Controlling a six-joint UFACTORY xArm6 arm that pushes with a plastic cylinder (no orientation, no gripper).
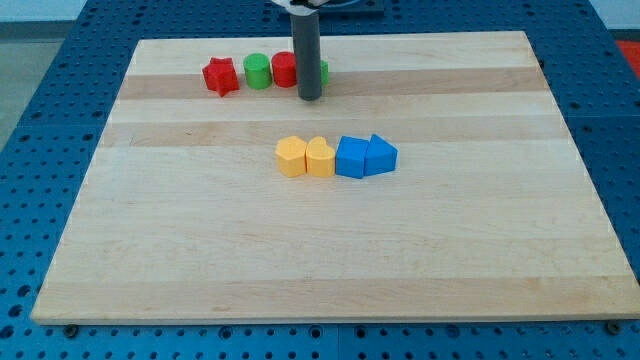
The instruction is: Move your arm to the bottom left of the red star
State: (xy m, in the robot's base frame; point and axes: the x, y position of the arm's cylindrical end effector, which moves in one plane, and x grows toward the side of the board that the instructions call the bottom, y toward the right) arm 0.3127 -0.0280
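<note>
The red star point(221, 76) lies near the top left of the wooden board point(330, 250). To its right stand a green cylinder point(258, 71) and a red cylinder point(284, 69), with another green block point(323, 71) mostly hidden behind my rod. My tip point(310, 97) rests on the board just below the red cylinder and the hidden green block, well to the right of the red star.
In the board's middle a row holds a yellow hexagon point(290, 157), a yellow heart point(320, 157), a blue block point(352, 157) and a blue block with a pointed top point(381, 154), touching side by side. A blue perforated table point(60, 90) surrounds the board.
</note>
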